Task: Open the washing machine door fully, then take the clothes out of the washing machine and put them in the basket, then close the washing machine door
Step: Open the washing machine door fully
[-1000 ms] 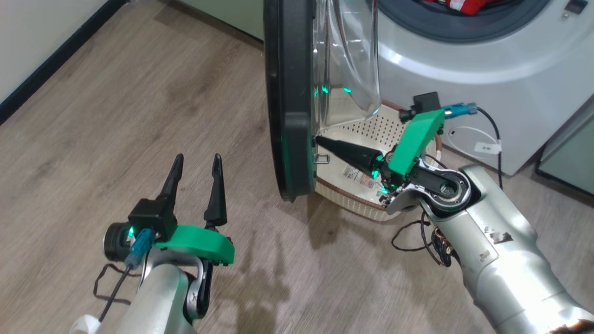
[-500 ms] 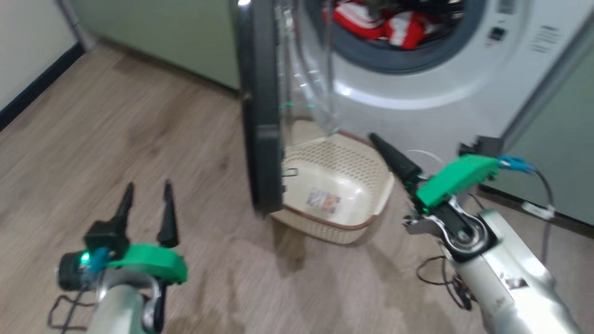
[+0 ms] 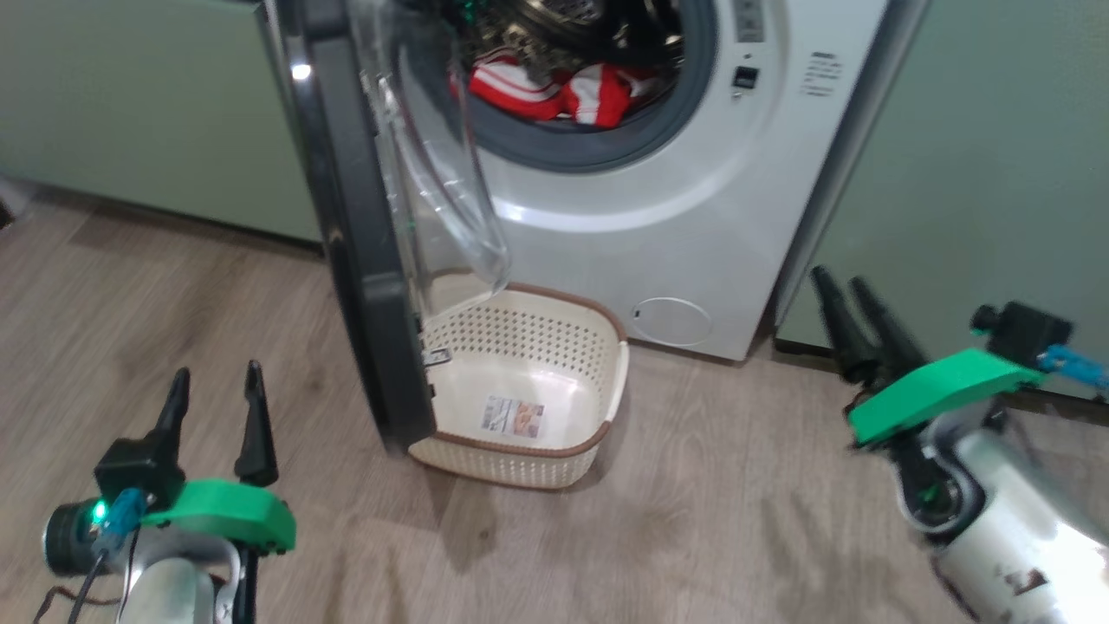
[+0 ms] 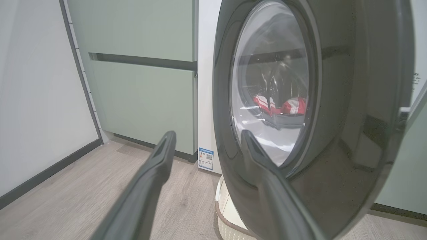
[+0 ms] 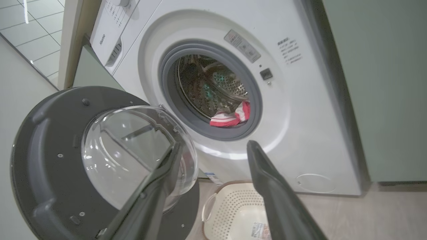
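Your left hand hangs spread wide and empty, out in front of the washer on the outer side of the door. Your right hand is spread too and holds nothing. It sits off the washer's right front corner, aimed at the open mouth.

Between them the door stands swung out, about square to the washer's front. I'd call that open enough to reach in, though it may have more swing left, so step one looks done or nearly done.

The clothes are in the drum, red and white, heaped at the washer's front lip. The basket sits on the floor right at the washer's foot, partly under the door's glass bowl. It's empty, and you can see the label on its bottom.

So nothing has gone across: the whole unloading is left, then the door to shut. Mind that bowl overhanging the basket when you drop clothes in.
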`<state>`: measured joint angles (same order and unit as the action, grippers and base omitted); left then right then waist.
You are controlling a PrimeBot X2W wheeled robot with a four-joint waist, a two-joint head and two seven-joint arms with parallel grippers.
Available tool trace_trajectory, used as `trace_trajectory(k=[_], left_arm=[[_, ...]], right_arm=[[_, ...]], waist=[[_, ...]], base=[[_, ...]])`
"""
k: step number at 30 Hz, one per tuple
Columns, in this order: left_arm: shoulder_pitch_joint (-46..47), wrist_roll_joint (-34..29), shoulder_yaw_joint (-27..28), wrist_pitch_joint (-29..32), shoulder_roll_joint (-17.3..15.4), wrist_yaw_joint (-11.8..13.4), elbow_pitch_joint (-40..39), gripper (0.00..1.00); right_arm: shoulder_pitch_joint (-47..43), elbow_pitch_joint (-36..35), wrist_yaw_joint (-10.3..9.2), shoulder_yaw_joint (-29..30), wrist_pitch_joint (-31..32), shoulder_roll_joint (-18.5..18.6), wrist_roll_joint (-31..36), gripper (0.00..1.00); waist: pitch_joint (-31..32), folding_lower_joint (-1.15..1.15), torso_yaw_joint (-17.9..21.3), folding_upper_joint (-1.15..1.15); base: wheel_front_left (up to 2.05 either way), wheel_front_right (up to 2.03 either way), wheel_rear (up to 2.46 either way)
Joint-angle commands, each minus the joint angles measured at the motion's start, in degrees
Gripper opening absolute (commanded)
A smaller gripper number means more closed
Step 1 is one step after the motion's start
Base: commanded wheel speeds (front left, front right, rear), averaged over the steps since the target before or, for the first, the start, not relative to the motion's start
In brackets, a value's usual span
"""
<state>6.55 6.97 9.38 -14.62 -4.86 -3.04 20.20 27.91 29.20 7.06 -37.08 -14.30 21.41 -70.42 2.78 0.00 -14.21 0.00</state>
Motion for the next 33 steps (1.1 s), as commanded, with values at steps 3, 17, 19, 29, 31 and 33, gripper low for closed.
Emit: trace_trajectory(k=[3, 17, 19, 29, 31, 33], left_arm=[[1.54, -0.86, 2.93, -0.38, -0.71, -0.75, -1.69, 1.00], [0.98, -2.17, 4.74, -0.38, -0.16, -1.92, -0.60, 1.00], [0.74, -2.30, 4.90, -0.38, 0.03, -1.97, -0.40, 1.00], [0.29, -2.65, 4.98, -0.38, 0.82, -2.35, -0.11, 1.00], [0.40, -2.74, 5.06, -0.38, 0.88, -2.45, -0.06, 1.00], [0.45, -2.85, 5.16, -0.38, 0.93, -2.52, -0.08, 1.00]], right_arm=[[-1.68, -3.68, 0.43, 8.04, -0.67, 0.78, 11.79, 1.00], [-15.85, -12.53, 0.43, 21.21, -0.69, -5.04, 44.05, 1.00], [-17.18, -12.40, 0.43, 21.55, -0.69, -5.39, 46.10, 1.00], [-19.72, -11.85, 0.43, 23.46, -0.70, -6.70, 49.21, 1.00], [-19.85, -11.96, 0.43, 23.78, -0.70, -6.77, 49.77, 1.00], [-20.03, -12.08, 0.43, 24.12, -0.70, -6.95, 50.14, 1.00]], waist=[[1.20, 0.00, 2.17, 0.00], [1.90, 0.00, 4.06, 0.00], [1.93, 0.00, 4.10, 0.00], [1.43, 0.00, 3.62, 0.00], [1.34, 0.00, 3.42, 0.00], [1.28, 0.00, 3.29, 0.00]], base=[[0.00, 0.00, 0.00], [0.00, 0.00, 0.00], [0.00, 0.00, 0.00], [0.00, 0.00, 0.00], [0.00, 0.00, 0.00], [0.00, 0.00, 0.00]])
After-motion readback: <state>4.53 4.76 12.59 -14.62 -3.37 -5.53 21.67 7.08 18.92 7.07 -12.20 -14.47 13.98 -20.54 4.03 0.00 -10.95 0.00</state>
